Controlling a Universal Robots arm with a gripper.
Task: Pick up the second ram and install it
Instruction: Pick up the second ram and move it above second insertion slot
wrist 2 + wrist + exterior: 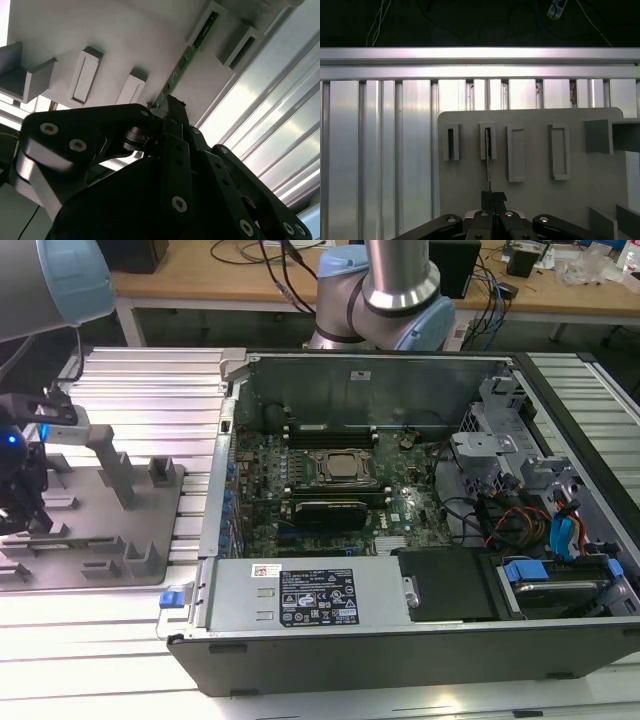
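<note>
I am noting the second ram standing on its long edge on the grey fixture plate, with its far end sitting inside one of the slotted fixture blocks. In the second wrist view the second ram is showing as a green strip running from that block towards the pincer.

I am reading the pincer as drawn nearly together, its two dark fingers lying either side of the strip's near end and pinching it.

The first wrist view is giving me the strip edge-on as a thin line. It is also showing a row of four slotted blocks, with one narrow block just beside the occupied one and two wider blocks on its other side. The ribbed aluminium surface is lying beyond the plate.

The exterior view is placing the pincer at the exterior view's left, over the fixture plate. The open computer case is sitting well apart, towards the exterior view's right, with its motherboard exposed. The arm is rising behind the case.
</note>
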